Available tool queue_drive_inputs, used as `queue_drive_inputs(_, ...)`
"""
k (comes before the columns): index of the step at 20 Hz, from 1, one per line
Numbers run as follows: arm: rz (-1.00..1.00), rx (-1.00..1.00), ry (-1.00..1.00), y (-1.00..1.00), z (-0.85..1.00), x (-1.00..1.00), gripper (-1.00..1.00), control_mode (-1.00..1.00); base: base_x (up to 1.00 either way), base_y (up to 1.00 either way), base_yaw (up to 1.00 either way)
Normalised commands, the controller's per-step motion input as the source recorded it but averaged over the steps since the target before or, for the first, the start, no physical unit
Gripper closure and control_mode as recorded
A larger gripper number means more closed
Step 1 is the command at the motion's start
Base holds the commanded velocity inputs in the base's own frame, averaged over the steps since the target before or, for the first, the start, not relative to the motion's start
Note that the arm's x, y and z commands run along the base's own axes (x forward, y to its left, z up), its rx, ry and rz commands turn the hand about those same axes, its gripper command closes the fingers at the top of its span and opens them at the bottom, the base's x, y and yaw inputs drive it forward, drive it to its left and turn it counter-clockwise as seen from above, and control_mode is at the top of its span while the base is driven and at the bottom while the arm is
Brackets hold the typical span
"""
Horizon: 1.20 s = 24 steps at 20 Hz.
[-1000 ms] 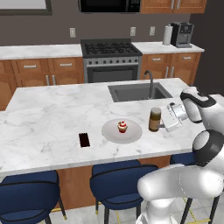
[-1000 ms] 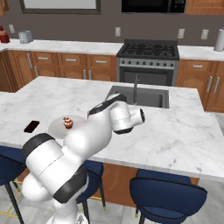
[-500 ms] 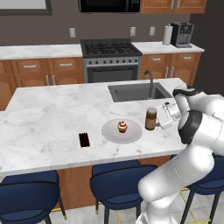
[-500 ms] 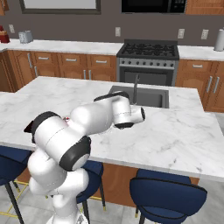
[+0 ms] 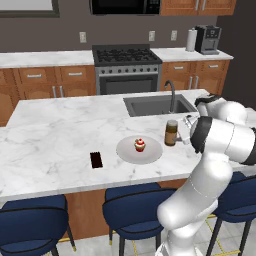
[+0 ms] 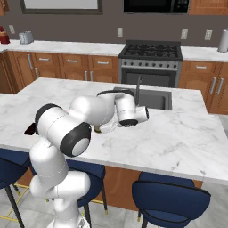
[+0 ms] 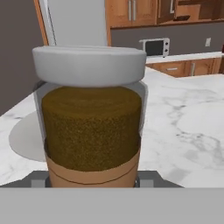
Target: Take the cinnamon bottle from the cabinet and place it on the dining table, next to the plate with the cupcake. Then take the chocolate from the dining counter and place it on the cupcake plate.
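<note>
Brown cinnamon bottle (image 5: 171, 132) is now standing upright on the marble bench (image 5: 60, 135), just right of the plate (image 5: 125, 150) carrying the cupcake (image 5: 140, 145); over the preceding second the arm has been folding in and bringing it nearer the plate. The gripper (image 5: 187, 131) is sitting against the bottle's right side, and the hand view is showing the fingers (image 7: 40, 178) flanking its base, though whether they are clamped or loosened cannot be told. Judged from this, the first placement is nearly complete. The bottle (image 7: 89, 116) is appearing as a clear jar with a pale grey lid, brown powder filling and a tan band low down. The chocolate (image 5: 96, 160) is lying left of the plate, untouched.
</note>
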Motion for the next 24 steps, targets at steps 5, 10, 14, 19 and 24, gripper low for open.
queue_drive_inputs(5, 0.03, 0.0, -0.04, 0.07, -0.34, 0.01, 1.0, -1.0, 0.0, 0.0, 0.0)
queue_drive_inputs(10, 0.02, 0.0, -0.07, 0.09, -0.29, -0.02, -1.0, -1.0, 0.0, 0.0, 0.0)
queue_drive_inputs(14, 0.0, 0.0, -0.07, 0.0, -0.01, 0.0, -1.0, -1.0, 0.0, 0.0, 0.0)
queue_drive_inputs(19, 0.0, 0.0, -0.07, 0.0, 0.05, 0.0, -1.0, -1.0, 0.0, 0.0, 0.0)
queue_drive_inputs(24, 0.0, 0.0, -0.01, -0.03, 0.06, -0.05, -1.0, -1.0, 0.0, 0.0, 0.0)
